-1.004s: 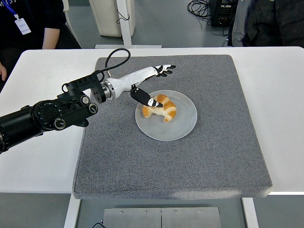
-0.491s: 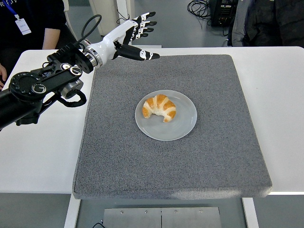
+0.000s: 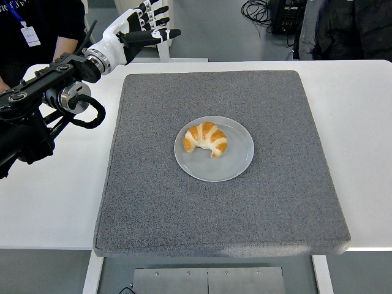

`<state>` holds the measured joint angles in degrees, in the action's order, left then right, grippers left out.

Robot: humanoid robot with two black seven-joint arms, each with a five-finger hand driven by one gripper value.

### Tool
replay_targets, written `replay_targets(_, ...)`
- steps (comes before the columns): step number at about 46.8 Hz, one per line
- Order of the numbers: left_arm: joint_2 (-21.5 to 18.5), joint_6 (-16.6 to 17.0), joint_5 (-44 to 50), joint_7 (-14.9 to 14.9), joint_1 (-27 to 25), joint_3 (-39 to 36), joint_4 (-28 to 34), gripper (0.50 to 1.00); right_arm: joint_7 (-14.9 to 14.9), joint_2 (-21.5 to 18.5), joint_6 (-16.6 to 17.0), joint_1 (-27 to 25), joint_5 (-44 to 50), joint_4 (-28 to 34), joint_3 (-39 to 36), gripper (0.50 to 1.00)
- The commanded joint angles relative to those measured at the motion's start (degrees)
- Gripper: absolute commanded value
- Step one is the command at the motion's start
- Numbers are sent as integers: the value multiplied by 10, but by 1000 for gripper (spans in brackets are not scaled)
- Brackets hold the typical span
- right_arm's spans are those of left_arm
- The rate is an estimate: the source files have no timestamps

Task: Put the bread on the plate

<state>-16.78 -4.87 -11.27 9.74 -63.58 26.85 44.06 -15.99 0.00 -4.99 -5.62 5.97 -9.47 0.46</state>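
Note:
A golden croissant (image 3: 206, 138) with pale stripes lies on a light grey round plate (image 3: 236, 159) in the middle of the dark grey mat. My left hand (image 3: 142, 26) is raised high at the far left, beyond the mat's far left corner. Its fingers are spread and it holds nothing. It is well away from the plate. The right arm is out of view.
The grey mat (image 3: 269, 208) covers most of the white table (image 3: 55, 196). A person in dark clothes with a badge (image 3: 37, 27) stands at the top left, close behind my raised left arm. Another dark-clad person (image 3: 349, 27) is at the top right.
My left hand has let go of the croissant, lifted off the plate and swung up and back to the far left. The croissant stays on the plate.

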Motion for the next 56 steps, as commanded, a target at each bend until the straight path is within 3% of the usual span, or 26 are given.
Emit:
replay_targets(1,0,-13,23,0,10,19,-19,954,0,0,0,0,0,1,0,1000)
replay_targets(17,14,-22,42,5,69,117,-59,952,0,0,0,-2,0,0,3,1000)
replay_targets(33,53,-22,41,22,91,112,-101,954,0,0,0,-1,0,0,2,1000)
replay_targets(56,61,-27,38,22,94,110,-101,971,0,0,0,1,0,0,5,1000)
